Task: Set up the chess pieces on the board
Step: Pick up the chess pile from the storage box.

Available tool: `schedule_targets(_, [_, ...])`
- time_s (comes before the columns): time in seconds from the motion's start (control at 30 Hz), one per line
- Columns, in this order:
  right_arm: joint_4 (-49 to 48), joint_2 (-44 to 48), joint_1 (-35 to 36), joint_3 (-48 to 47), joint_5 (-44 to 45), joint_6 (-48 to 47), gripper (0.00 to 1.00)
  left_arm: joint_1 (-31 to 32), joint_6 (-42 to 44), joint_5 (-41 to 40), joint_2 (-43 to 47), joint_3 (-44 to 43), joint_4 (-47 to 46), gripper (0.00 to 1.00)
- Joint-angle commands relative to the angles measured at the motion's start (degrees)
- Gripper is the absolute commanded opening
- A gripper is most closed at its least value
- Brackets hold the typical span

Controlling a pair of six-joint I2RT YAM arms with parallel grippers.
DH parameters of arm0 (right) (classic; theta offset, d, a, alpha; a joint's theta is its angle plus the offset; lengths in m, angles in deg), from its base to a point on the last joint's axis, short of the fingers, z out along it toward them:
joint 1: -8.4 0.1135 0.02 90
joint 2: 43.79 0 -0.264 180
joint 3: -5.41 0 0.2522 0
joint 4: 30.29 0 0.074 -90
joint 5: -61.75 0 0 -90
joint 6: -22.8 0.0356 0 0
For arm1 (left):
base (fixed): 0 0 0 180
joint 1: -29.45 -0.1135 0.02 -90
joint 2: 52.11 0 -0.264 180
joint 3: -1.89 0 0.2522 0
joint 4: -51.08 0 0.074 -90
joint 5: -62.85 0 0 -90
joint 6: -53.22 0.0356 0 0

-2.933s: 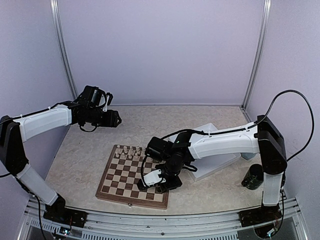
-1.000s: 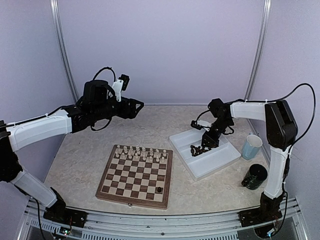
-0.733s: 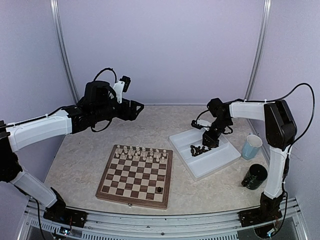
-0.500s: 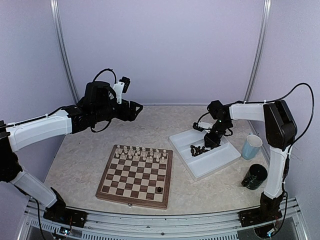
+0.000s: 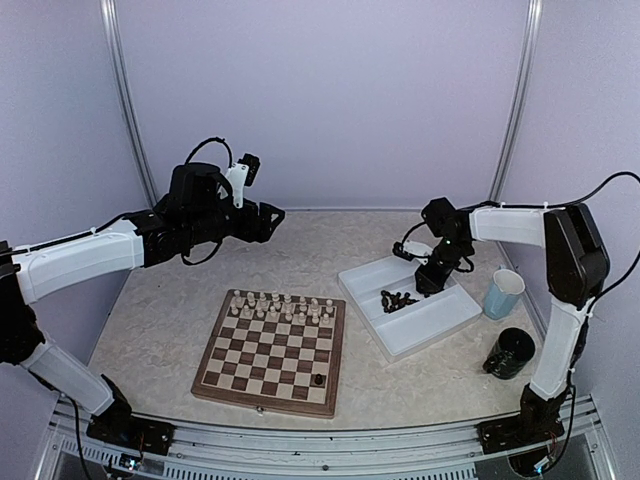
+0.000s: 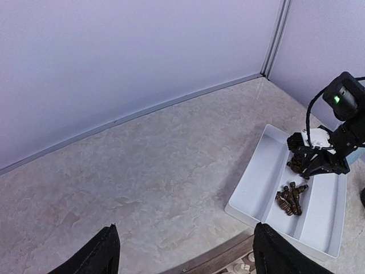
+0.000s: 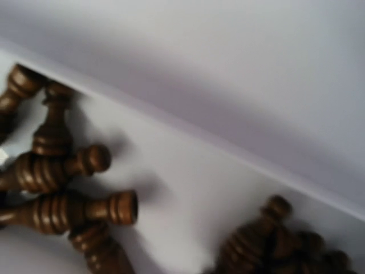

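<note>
The board point(image 5: 255, 356) lies on the table point(image 5: 170, 320) in front of the left arm's base, its near rim close to the table's front edge. The cream pieces point(image 5: 281, 305) stand upright along the board's two far rows. A single dark piece point(image 5: 319, 380) stands on a square near the board's near right corner, well apart from the cream ones.

To the right of the board, turned at an angle, sits the white tray point(image 5: 440, 318). The remaining dark pieces point(image 5: 400, 298) lie on their sides in a loose heap on the tray's floor. The right wrist view, which is blurred, shows them in two small clusters close to the tray's wall.

The right gripper point(image 5: 428, 287) is down inside the tray, just beside the heap on its far side. From the left wrist view there may be something brown at its tips, but it is too small to be sure, and I cannot tell whether its jaws are parted or closed.

The left gripper point(image 5: 272, 216) hangs in the air beyond the board's far edge, pointing toward the tray. Its jaws are spread wide with nothing between them; both dark fingers point(image 6: 106, 254) show at the bottom of its own view.

A pale blue cup point(image 5: 500, 293) stands just right of the tray, and a black cup point(image 5: 508, 352) stands nearer the front.
</note>
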State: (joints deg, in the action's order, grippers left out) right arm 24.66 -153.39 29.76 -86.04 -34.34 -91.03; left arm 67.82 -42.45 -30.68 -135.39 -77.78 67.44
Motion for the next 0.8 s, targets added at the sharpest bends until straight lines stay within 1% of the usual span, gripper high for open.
schedule_targets(0.0, [-0.6, 3.4, -0.3, 1.9, 1.7, 0.7, 0.23, 0.3, 0.8, -0.6, 0.8, -1.5, 0.4, 0.80])
schedule_targets(0.07, [-0.7, 3.1, -0.4, 2.1, 2.1, 0.8, 0.23, 0.3, 0.8, -0.5, 0.8, -1.5, 0.4, 0.80])
schedule_targets(0.13, [-0.4, 2.0, -0.6, 1.8, 2.2, 1.0, 0.27, 0.3, 0.8, -0.5, 0.8, -1.5, 0.5, 0.80])
schedule_targets(0.27, [0.2, -1.0, -1.0, 1.5, 2.0, 2.0, 0.47, 0.3, 0.9, -0.7, 0.9, -1.4, 0.5, 0.80])
schedule_targets(0.33, [0.4, -2.2, -1.1, 1.4, 2.7, 2.3, 0.48, 0.4, 1.0, -0.8, 0.8, -1.5, 0.6, 0.80])
schedule_targets(0.57, [0.6, -5.6, -1.5, 0.4, -0.5, 3.0, 0.37, 0.4, 1.0, -0.7, 0.6, -1.5, 0.5, 0.80])
schedule_targets(0.67, [0.2, -7.0, -1.5, -0.1, -2.0, 3.2, 0.29, 0.4, 0.9, -0.5, 0.4, -1.5, 0.5, 0.80])
schedule_targets(0.77, [0.3, -7.3, -1.5, -0.6, -3.0, 3.1, 0.18, 0.4, 0.8, -0.4, 0.3, -1.5, 0.5, 0.80])
